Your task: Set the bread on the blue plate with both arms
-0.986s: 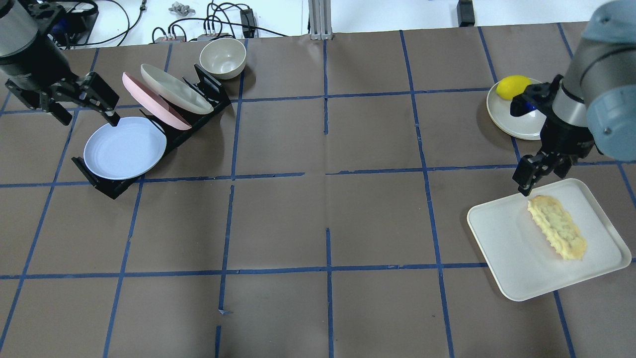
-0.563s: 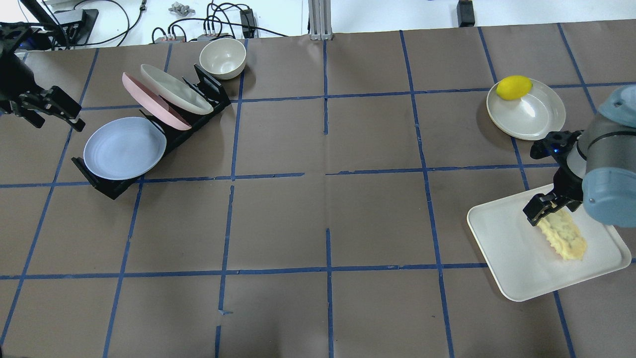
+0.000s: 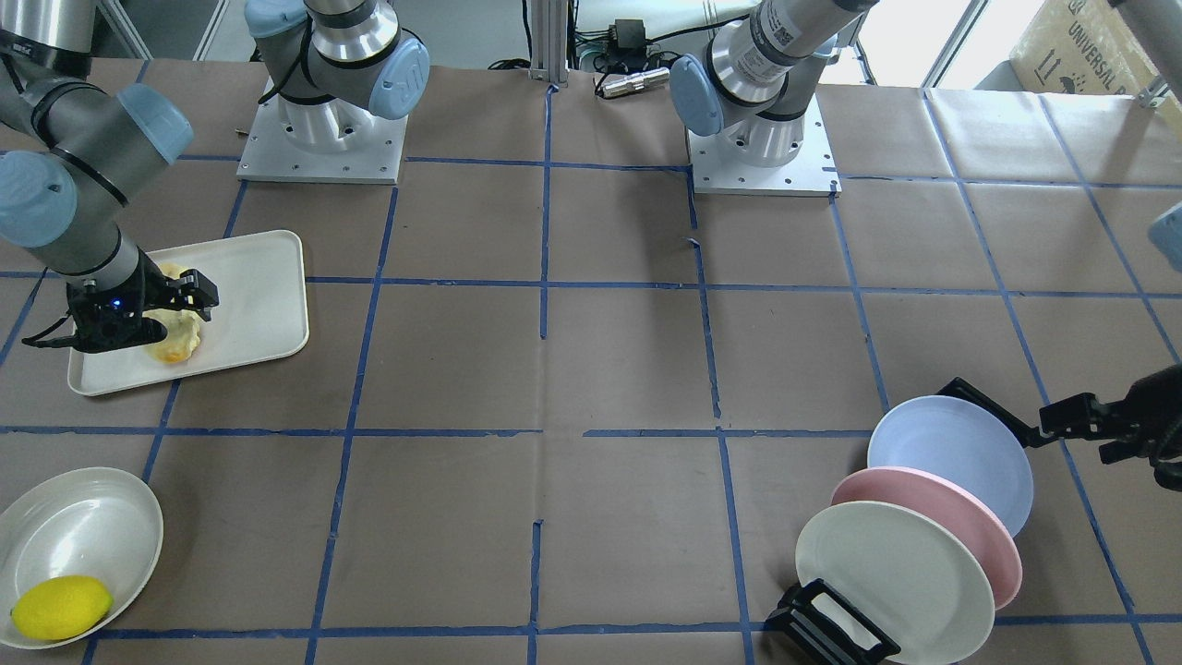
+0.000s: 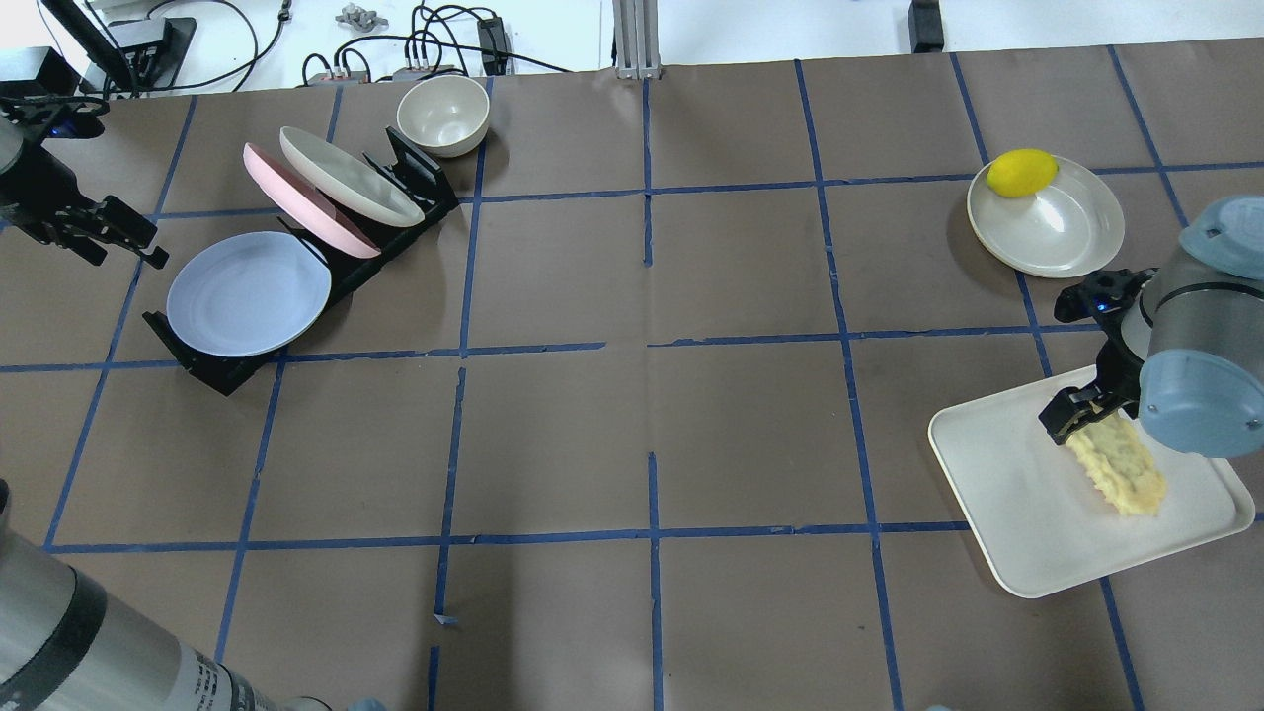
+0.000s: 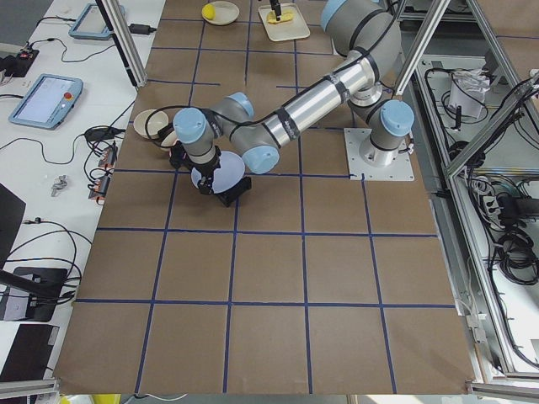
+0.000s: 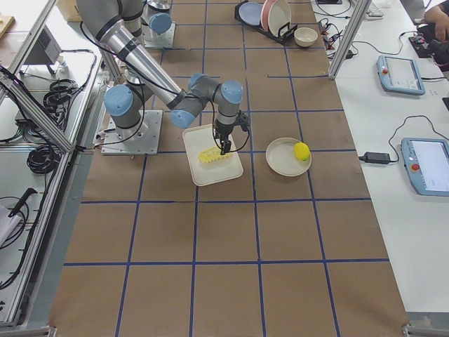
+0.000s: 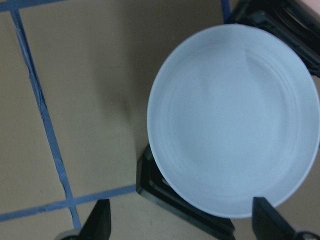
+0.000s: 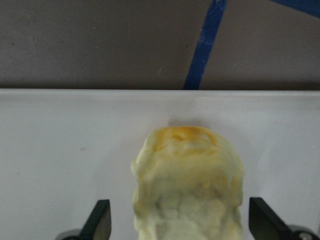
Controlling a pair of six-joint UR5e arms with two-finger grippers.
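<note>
The bread [image 4: 1121,469] lies on a white tray [image 4: 1007,494] at the right. My right gripper [image 4: 1079,423] is open and low over the bread's far end, a finger on each side; the right wrist view shows the browned end [image 8: 187,175] between the fingertips. The blue plate [image 4: 247,293] leans in the front slot of a black rack [image 4: 212,370] at the left. My left gripper [image 4: 118,249] is open and empty, just left of the plate and apart from it. The left wrist view shows the plate [image 7: 235,120] ahead of the open fingers.
A pink plate [image 4: 306,202] and a cream plate [image 4: 346,176] stand in the rack behind the blue one. A cream bowl [image 4: 442,114] sits beyond the rack. A lemon [image 4: 1022,172] lies on a cream plate [image 4: 1066,232] beyond the tray.
My right gripper has come down from beyond the tray onto the bread's far end. My left gripper has come down from higher up to just left of the blue plate.
</note>
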